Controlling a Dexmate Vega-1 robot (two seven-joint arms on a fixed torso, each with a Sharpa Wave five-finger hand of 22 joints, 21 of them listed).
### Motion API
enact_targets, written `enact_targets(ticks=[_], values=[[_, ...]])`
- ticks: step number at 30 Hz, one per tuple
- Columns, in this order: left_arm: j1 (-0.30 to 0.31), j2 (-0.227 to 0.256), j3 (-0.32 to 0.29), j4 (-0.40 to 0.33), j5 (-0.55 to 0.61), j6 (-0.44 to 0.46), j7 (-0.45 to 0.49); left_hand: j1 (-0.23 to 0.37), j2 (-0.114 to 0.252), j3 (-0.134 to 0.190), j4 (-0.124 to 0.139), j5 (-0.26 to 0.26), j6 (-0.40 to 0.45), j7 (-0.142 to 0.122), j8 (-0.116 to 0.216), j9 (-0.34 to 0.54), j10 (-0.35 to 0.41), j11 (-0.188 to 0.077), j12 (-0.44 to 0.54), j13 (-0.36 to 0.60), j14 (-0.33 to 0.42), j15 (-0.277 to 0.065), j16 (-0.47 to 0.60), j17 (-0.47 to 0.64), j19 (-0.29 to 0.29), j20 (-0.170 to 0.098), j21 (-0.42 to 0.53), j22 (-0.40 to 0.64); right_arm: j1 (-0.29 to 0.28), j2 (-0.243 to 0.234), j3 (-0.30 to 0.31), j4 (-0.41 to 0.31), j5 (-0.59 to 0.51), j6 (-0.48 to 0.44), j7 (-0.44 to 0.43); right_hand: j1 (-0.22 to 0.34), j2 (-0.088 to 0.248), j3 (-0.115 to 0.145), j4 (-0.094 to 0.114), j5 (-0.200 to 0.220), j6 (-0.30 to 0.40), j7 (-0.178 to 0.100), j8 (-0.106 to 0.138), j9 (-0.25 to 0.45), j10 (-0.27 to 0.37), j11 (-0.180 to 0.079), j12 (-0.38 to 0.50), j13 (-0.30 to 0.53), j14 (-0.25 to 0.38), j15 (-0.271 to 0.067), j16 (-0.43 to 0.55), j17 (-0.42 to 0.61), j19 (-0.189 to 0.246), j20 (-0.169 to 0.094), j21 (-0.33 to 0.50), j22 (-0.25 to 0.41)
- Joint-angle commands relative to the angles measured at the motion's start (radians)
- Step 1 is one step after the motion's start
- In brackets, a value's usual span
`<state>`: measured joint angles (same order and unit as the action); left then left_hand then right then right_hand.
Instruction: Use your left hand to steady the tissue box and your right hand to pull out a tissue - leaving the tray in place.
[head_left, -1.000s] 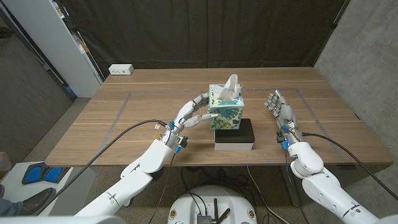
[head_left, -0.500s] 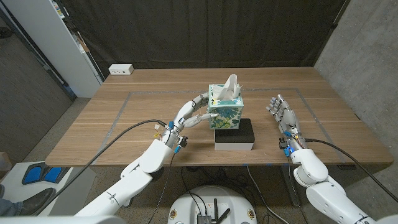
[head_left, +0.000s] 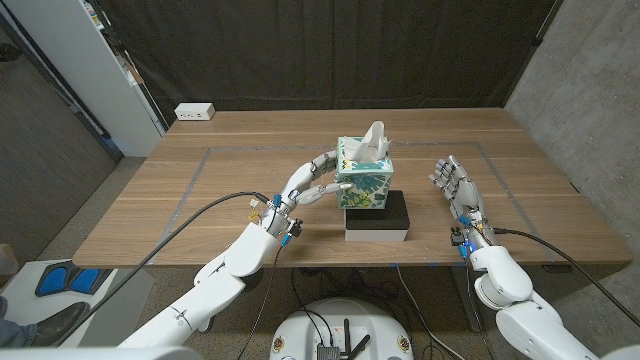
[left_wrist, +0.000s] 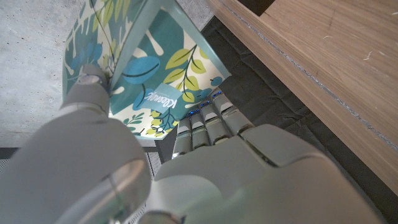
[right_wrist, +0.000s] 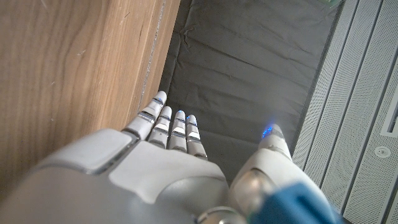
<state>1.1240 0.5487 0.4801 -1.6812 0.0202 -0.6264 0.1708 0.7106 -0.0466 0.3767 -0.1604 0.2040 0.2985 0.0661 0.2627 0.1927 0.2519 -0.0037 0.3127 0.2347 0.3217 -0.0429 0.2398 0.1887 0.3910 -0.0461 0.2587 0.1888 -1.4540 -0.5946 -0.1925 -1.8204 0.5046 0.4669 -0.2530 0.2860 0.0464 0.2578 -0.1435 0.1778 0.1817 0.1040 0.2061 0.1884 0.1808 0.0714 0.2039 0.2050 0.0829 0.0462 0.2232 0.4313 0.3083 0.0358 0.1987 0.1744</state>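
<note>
Bracing against the tissue box (head_left: 364, 178), the left hand (head_left: 308, 182) is pressing its fingers on the box's near-left side, thumb on the adjacent face, so the box is held right at its fingertips above the black tray (head_left: 378, 217). A tissue (head_left: 373, 135) is poking up above those fingers. Well off to the box's other side, the right hand (head_left: 457, 188) is hovering wide and empty, fingers apart. If that hand tugs sideways and not upward, I judge the box may be sliding out of the left hand.
</note>
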Motion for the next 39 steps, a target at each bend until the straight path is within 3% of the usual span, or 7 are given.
enact_targets(ticks=[1,28,39], values=[[-0.001,0.001,0.005,0.002,-0.003,-0.001,-0.005,0.003,0.013,-0.001,0.001,0.005,0.012,0.001,-0.004,0.002,0.007,-0.003,0.001,0.004,0.01,-0.021,-0.002,0.001,0.01,-0.005,0.0,0.001,-0.029,0.003,0.01,-0.032,-0.016,0.007,-0.001,0.001,0.011,0.005,-0.002,0.006,-0.002,0.002,0.0,0.003,0.008,0.001,0.009,0.003,0.009,-0.002,0.008,0.0,0.005,-0.008,0.005,0.003],[-0.004,0.013,0.014,0.001,-0.012,0.011,-0.023,0.006,0.018,-0.002,0.0,0.005,0.015,0.002,-0.01,0.003,0.011,-0.001,-0.002,0.006,0.016,-0.024,-0.004,0.001,0.012,-0.005,-0.001,0.001,-0.1,-0.029,0.081,-0.207,-0.018,-0.091,-0.038,-0.003,0.005,0.002,-0.003,0.005,-0.008,0.006,-0.004,0.003,0.016,0.008,0.01,0.004,0.022,0.011,0.012,-0.001,0.016,0.007,0.007,0.003],[-0.006,0.013,0.014,0.006,-0.015,0.008,-0.023,0.008,0.019,-0.004,0.0,0.005,0.016,0.002,-0.013,0.003,0.012,-0.003,-0.004,0.006,0.018,-0.023,-0.005,0.001,0.014,-0.005,-0.002,0.002,-0.139,-0.054,0.14,-0.302,0.007,-0.135,-0.022,-0.005,0.002,0.0,-0.003,0.006,-0.007,0.007,-0.004,0.003,0.017,0.009,0.01,0.004,0.021,0.012,0.011,-0.002,0.016,0.01,0.007,0.003]])
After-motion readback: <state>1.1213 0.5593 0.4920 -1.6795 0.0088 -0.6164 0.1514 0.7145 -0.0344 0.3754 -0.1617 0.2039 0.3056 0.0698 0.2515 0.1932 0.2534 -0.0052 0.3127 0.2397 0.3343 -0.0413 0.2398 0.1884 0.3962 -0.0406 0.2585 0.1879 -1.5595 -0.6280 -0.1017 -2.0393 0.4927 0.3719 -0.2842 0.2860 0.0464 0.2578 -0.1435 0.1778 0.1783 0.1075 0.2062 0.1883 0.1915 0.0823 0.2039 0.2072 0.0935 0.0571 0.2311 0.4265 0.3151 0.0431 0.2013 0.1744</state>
